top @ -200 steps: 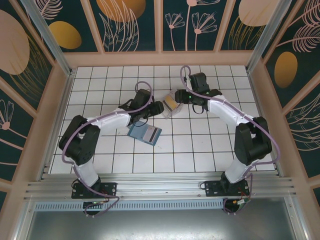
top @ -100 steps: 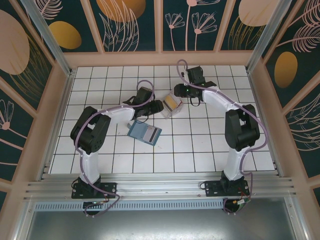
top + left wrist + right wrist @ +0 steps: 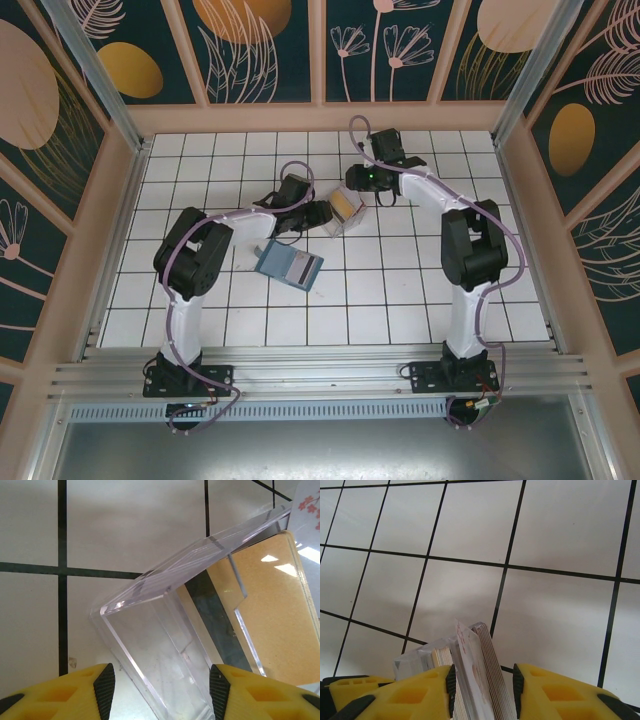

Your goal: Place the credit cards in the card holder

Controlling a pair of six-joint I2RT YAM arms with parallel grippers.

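The clear card holder (image 3: 346,214) sits mid-table with a yellow-gold credit card (image 3: 343,205) showing inside it. In the left wrist view the holder's (image 3: 165,645) open end lies between my left gripper's (image 3: 161,680) pads. The right pad touches its wall, floor shows by the left pad, and a gold card (image 3: 270,605) lies beyond. My left gripper (image 3: 322,214) is at the holder's left. My right gripper (image 3: 358,184) is at its far end. In the right wrist view that gripper (image 3: 483,674) is closing on a stack of credit cards (image 3: 492,670) beside the holder's clear wall (image 3: 420,657).
A flat teal wallet (image 3: 290,265) lies open on the tiles just nearer than the holder. The tiled floor is ringed by wooden walls (image 3: 330,118); both arms' elbows rise over the sides of the table.
The right gripper has shifted a little up and left at the holder's far end and its jaws have narrowed onto the stack. Both arms' elbows have swung inward. The left gripper stays at the holder.
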